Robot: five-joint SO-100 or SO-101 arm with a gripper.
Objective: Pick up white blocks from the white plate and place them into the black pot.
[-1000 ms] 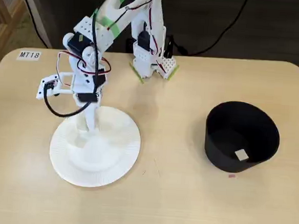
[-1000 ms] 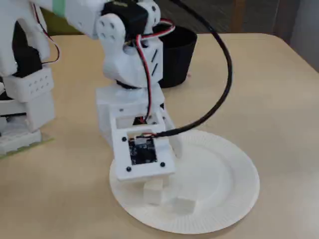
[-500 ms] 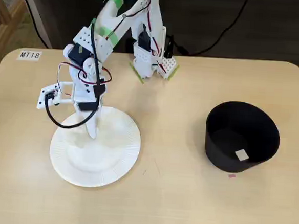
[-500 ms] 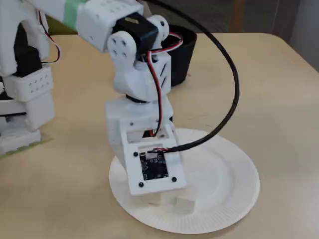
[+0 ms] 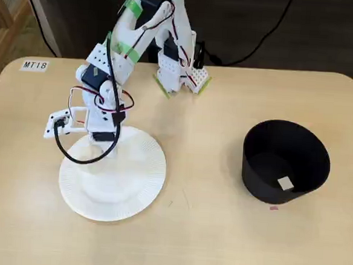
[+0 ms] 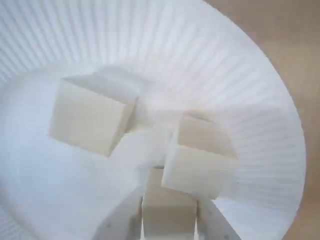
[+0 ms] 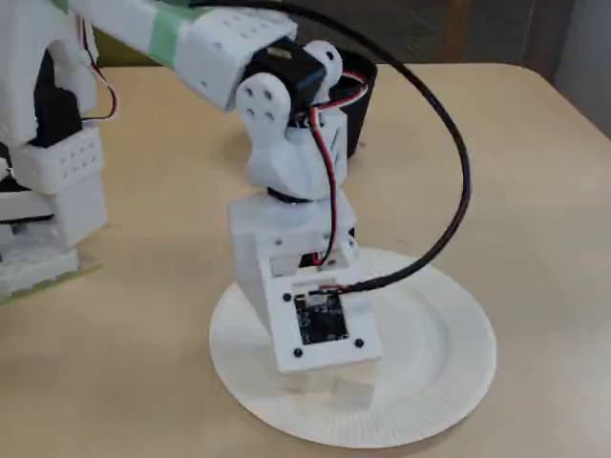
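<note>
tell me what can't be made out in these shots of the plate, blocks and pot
- Fingers: cut by the wrist view's bottom edge; hidden behind the arm in both fixed views.
- White blocks: washed out against the white plate in a fixed view; mostly behind the camera mount in the other.
- Black pot: mostly behind the arm.

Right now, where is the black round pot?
In a fixed view, the matte black cylindrical pot sits on the table's right side, far from the white paper plate.

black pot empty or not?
Not empty. In a fixed view, the black pot holds one white block lying on its floor; nothing else is visible inside.
</note>
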